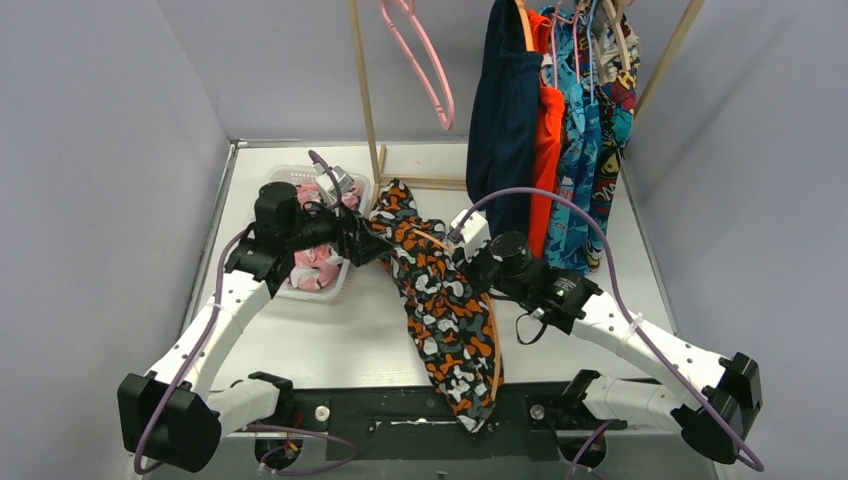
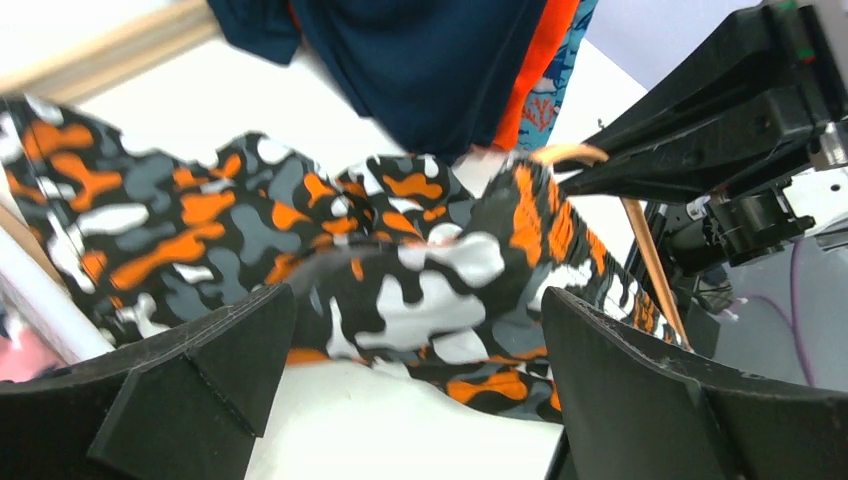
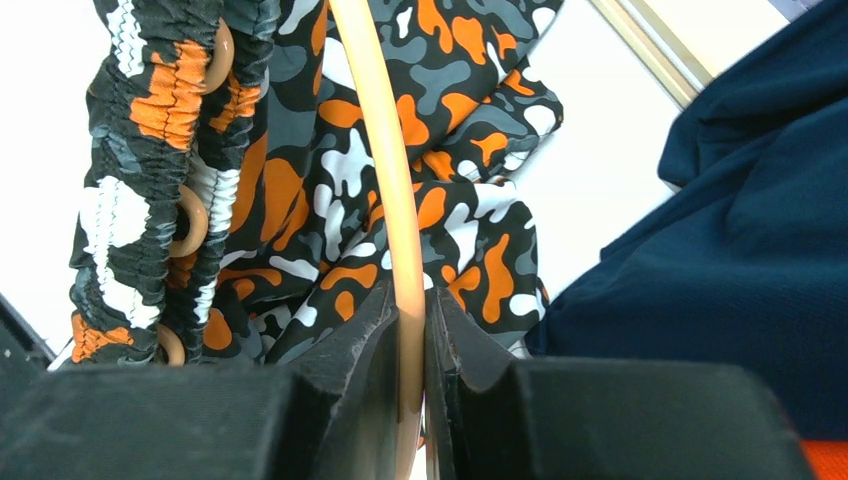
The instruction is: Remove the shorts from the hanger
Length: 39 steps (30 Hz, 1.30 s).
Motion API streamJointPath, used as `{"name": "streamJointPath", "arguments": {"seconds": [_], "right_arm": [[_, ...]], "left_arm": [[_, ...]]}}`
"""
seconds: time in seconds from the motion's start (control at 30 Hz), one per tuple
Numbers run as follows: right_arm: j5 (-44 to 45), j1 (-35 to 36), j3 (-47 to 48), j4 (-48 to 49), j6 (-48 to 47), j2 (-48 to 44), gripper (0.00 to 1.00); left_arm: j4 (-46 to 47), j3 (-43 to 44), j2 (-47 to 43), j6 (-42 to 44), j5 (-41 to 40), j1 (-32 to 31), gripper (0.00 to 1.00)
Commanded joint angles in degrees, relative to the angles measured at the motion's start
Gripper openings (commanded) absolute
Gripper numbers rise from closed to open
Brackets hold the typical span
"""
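On the hanger (image 3: 385,150), waistband bunched along its arm, the black camo shorts (image 1: 440,300) trail limp onto the table (image 1: 330,340). They look light, soft and floppy, so I'd grab a thick fold of waistband beside the hanger. The right claw (image 3: 412,300) pinches the hanger's rod. The left claw (image 2: 420,330) gapes wide, cloth just beyond its tips.

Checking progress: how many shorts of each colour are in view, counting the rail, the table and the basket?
Navy shorts: 1
Orange-red shorts: 1
Teal-blue patterned shorts: 1
Multicolour comic-print shorts: 1
Black-orange-white shorts: 1
Pink shorts: 1
Total: 6
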Motion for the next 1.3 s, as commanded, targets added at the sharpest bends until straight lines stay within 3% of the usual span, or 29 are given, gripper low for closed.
{"name": "streamJointPath", "arguments": {"seconds": [0.0, 0.2, 0.33, 0.4, 0.53, 0.7, 0.83, 0.97, 1.27], "right_arm": [[-5.78, -0.29, 3.58, 0.36, -1.71, -1.87, 0.0], [-5.33, -0.51, 3.92, 0.88, -1.9, -3.2, 0.0], [-4.45, -1.63, 4.18, 0.5, -1.73, -3.29, 0.0], [-3.74, -1.94, 4.27, 0.11, -1.64, -3.17, 0.0], [-2.32, -2.11, 4.19, -0.72, -1.63, -3.0, 0.0], [-0.01, -2.3, 3.07, -1.9, -2.27, -4.19, 0.0], [-0.15, -2.59, 1.55, -4.85, -2.95, -5.6, 0.0], [-1.03, -2.98, -0.72, -4.38, -1.42, -7.76, 0.0], [1.46, -3.36, -1.98, -3.11, -0.1, -8.58, 0.0]], "left_arm": [[8.76, 1.27, -1.54, 3.88, 3.59, 0.25, 0.96], [6.09, 3.65, 3.67, 4.01, 18.3, -0.71, 0.94], [-0.85, 2.89, 4.62, 7.23, 23.69, -0.78, 0.82], [-1.14, 2.11, 3.85, 6.41, 23.67, -0.78, 0.63], [-1.71, 2.31, 2.59, 5.33, 18.94, -0.29, 0.02], [-4.18, 5.5, 3.54, 2.4, 6.74, 1.37, 0.0], [-1.79, 5.58, 2.91, -5.41, 1.74, 9.45, 0.0], [8.85, 2.0, 0.97, -14.41, 5.97, 14.88, 0.0], [10.46, 1.24, 1.21, -15.63, 10.13, 13.57, 0.0]]}}
